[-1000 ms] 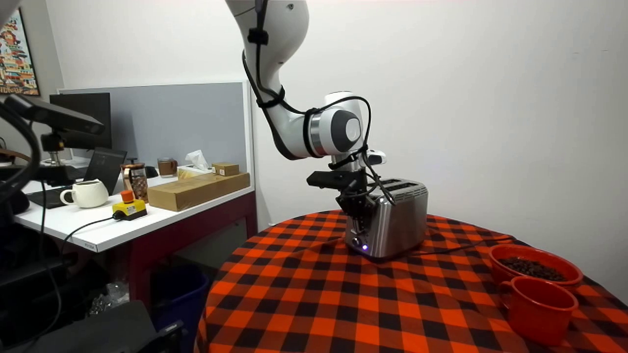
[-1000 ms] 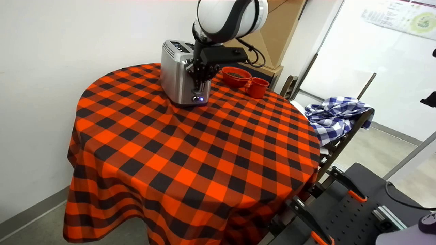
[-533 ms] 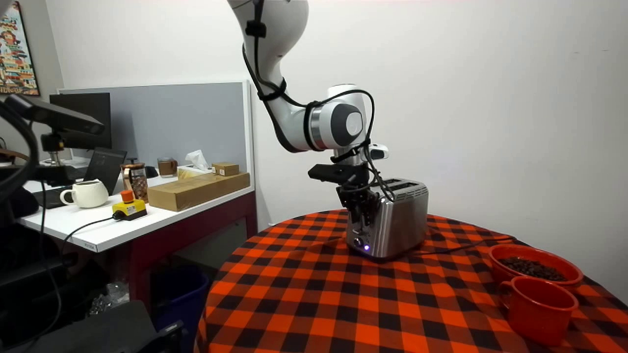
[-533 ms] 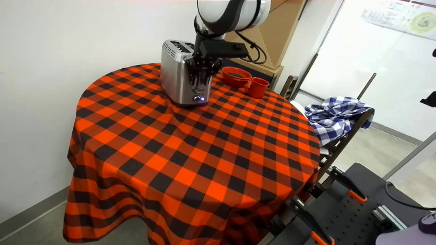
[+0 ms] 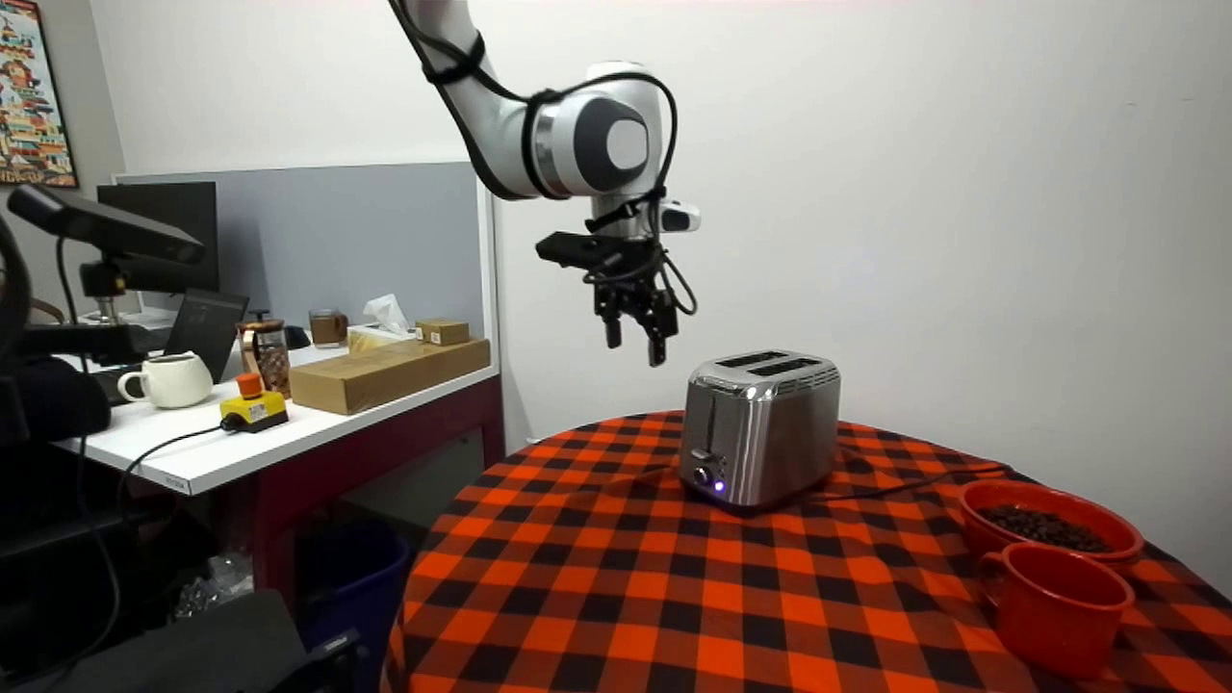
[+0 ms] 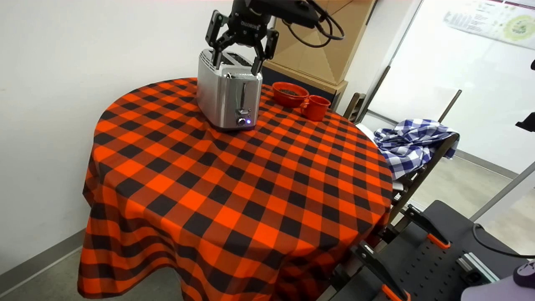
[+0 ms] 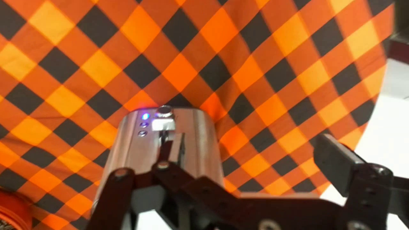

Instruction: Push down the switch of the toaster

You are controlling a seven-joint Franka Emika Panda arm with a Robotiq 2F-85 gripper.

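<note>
End effector (image 6: 236,70), spread wide, apart from toaster (image 5: 760,433)

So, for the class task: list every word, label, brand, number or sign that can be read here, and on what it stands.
"ROBOTIQ": on the black metal gripper.
Too small to read: the pale label on the edge of the white desk.
Too blurred to read: lettering on the colourful framed poster.
Too small to read: print on the white sheet with a green circle.
No other text is readable, silver metal toaster included.
</note>
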